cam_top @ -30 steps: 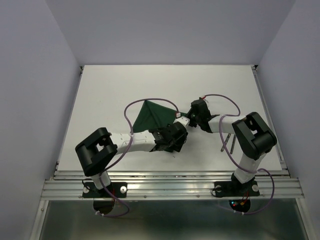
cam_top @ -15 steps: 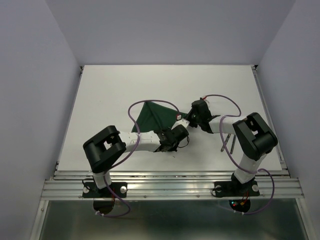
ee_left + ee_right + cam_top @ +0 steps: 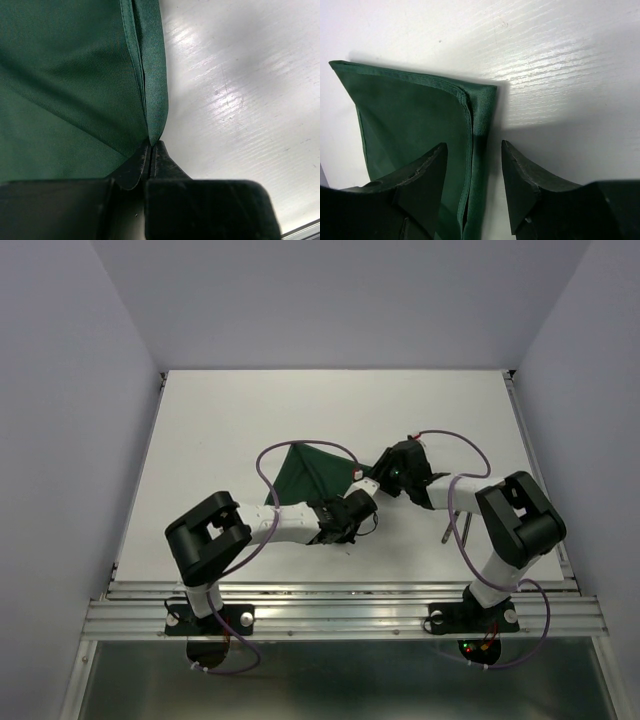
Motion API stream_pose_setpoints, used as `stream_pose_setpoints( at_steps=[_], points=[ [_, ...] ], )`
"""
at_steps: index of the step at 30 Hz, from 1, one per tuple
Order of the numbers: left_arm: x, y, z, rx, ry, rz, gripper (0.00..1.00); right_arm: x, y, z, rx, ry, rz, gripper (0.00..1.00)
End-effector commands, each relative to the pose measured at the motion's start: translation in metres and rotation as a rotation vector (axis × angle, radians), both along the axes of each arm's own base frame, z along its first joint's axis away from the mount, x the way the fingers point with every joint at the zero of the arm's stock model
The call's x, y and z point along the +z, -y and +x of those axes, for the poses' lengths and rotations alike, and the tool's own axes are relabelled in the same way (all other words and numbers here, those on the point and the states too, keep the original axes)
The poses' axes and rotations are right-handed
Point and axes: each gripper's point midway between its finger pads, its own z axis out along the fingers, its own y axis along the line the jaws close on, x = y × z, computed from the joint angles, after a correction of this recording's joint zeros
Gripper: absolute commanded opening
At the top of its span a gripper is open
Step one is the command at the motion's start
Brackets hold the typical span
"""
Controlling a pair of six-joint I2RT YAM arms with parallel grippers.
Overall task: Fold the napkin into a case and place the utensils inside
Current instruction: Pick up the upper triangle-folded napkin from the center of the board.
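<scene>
The dark green napkin (image 3: 308, 472) lies folded on the white table, its doubled hem (image 3: 152, 75) showing in the left wrist view. My left gripper (image 3: 352, 512) is shut on that hem at the cloth's near right corner (image 3: 151, 145). My right gripper (image 3: 373, 483) stands open over the same edge, its fingers either side of the stacked hems (image 3: 474, 150) and not pinching the napkin (image 3: 415, 120). The utensils (image 3: 463, 530), two slim sticks, lie to the right, partly hidden under the right arm.
White tabletop (image 3: 230, 420) surrounds the cloth, with walls on three sides. A rail (image 3: 340, 590) runs along the near edge. Purple cables (image 3: 300, 445) loop above both arms.
My left gripper has closed on the napkin's edge. My right gripper has opened and let go of the cloth, and the right arm's elbow has swung slightly right.
</scene>
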Motion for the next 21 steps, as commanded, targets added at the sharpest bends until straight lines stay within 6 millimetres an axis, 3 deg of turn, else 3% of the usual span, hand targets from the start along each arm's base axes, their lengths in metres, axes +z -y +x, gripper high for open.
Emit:
stream_pose_setpoints(
  at_steps=[1, 14, 21],
  points=[
    [0.013, 0.002, -0.002, -0.013, 0.008, -0.043, 0.00, -0.005, -0.001, -0.009, 0.035, -0.032, 0.013, 0.53],
    [0.021, -0.003, -0.001, 0.005, 0.024, -0.082, 0.00, -0.028, -0.021, -0.007, 0.107, -0.082, 0.056, 0.50],
    [0.024, -0.005, 0.001, 0.014, 0.032, -0.094, 0.00, -0.034, -0.017, -0.007, 0.099, -0.087, 0.038, 0.37]
  ],
)
